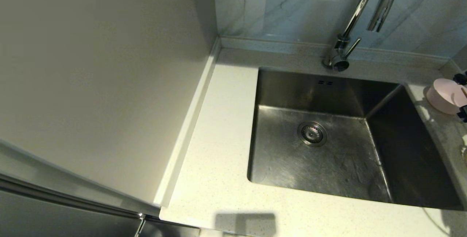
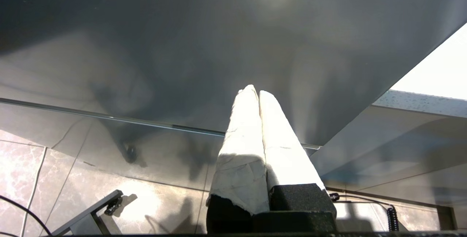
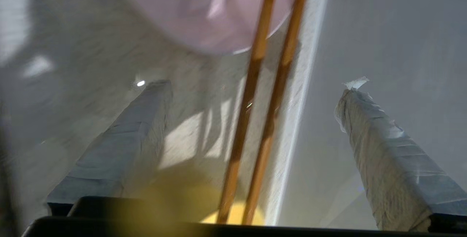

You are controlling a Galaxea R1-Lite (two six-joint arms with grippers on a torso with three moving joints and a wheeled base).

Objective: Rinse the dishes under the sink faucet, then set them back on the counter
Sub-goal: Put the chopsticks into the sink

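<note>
Head view: square steel sink (image 1: 328,149) sunk in the speckled off-white counter (image 1: 215,149), round drain strainer near the middle of the basin floor. Chrome faucet (image 1: 361,14) at the far rim, spout arching above the sink's far right part. Pink bowl (image 1: 443,94) on the counter just right of the sink, toward the far right corner, cut by the frame edge. Dark bits of the right gripper (image 1: 462,96) at that same edge, right by the bowl. Tall pale panel (image 1: 102,84) filling the left side.

Left wrist view: left gripper (image 2: 254,93) low beside a dark cabinet front (image 2: 182,47), over a tiled floor (image 2: 54,178); wrapped fingers pressed together, nothing between them.

Right wrist view: right gripper (image 3: 255,87) with wrapped fingers spread wide, holding nothing. Two wooden chopsticks (image 3: 261,120) side by side between the fingers, touching neither, far ends over the pink bowl (image 3: 204,14), near ends over a blurred yellow-green bowl (image 3: 233,213). Speckled counter (image 3: 109,65) beneath.
</note>
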